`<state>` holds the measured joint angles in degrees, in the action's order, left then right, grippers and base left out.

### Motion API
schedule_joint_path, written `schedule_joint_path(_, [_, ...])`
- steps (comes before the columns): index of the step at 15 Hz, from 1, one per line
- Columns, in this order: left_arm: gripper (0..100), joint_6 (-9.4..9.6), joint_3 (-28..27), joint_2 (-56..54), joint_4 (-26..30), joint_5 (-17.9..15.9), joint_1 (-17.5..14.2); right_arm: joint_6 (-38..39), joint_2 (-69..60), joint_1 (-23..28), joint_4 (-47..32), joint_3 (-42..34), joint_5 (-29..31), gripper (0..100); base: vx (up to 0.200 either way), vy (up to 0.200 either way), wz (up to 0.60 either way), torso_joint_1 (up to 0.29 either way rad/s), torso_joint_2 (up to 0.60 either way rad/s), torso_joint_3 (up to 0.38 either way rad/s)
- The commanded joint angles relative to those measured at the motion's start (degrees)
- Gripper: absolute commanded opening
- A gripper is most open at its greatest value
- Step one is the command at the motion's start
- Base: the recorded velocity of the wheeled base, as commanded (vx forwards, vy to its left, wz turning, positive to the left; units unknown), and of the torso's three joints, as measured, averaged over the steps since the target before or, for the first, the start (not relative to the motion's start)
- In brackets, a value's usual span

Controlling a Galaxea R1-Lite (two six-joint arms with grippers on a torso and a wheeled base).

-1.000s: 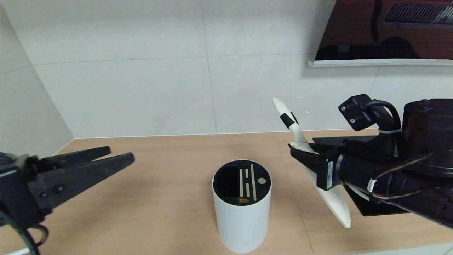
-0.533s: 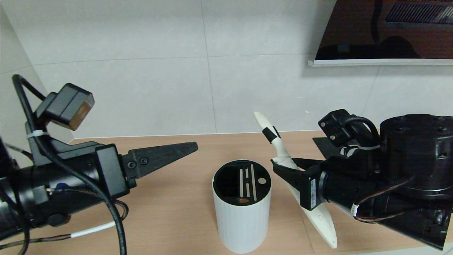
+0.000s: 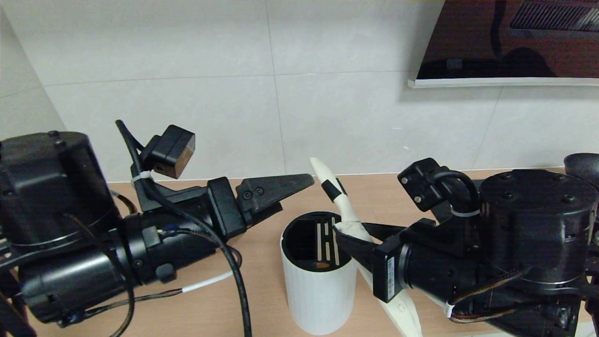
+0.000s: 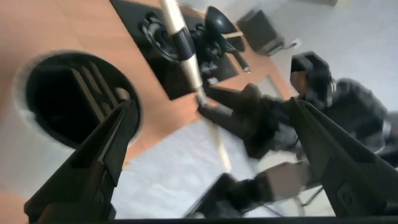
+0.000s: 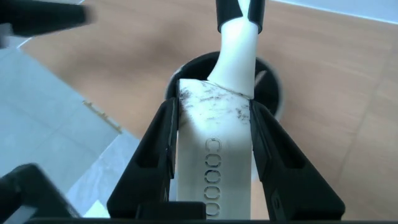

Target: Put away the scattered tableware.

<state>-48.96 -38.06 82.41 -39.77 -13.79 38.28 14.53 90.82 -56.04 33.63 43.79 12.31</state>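
Scuffs (image 5: pixel 210 99) darken white knife (image 5: pixel 214 163) clamped in right hand (image 5: pixel 214 112).

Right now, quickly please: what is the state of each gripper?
Left gripper: open, holding nothing.
Right gripper: closed on the white utensil.
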Motion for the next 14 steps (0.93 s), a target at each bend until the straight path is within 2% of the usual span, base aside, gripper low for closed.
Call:
schedule_joint_path(1, [100,-0.35,-0.09,4.78,-2.33,2.10,1.45,1.29,1.47,-2.14,0.73,0.68,0.08,0,0.000,0.000,0.00,0.000,0.00,0.000])
schedule_joint_path(3, [100,-0.35,-0.17,6.80,-3.30,4.56,3.73,1.90,2.78,-3.37,1.26,1.04,0.34,0,0.000,0.000,0.00,0.000,0.00,0.000])
schedule_joint_path(5, [100,-0.35,-0.17,7.94,-3.39,5.26,4.70,1.99,3.40,-3.90,1.35,1.21,1.05,0,0.000,0.000,0.00,0.000,0.00,0.000])
schedule_joint_path(10, [100,-0.35,-0.35,9.44,-3.65,5.44,4.70,2.43,3.49,-5.13,2.14,1.04,1.22,0,0.000,0.000,0.00,0.000,0.00,0.000])
schedule_joint_path(14, [100,0.18,-0.35,11.99,-7.52,9.39,4.61,2.43,3.22,-5.13,2.14,0.68,1.22,0,0.000,0.000,0.00,0.000,0.00,0.000])
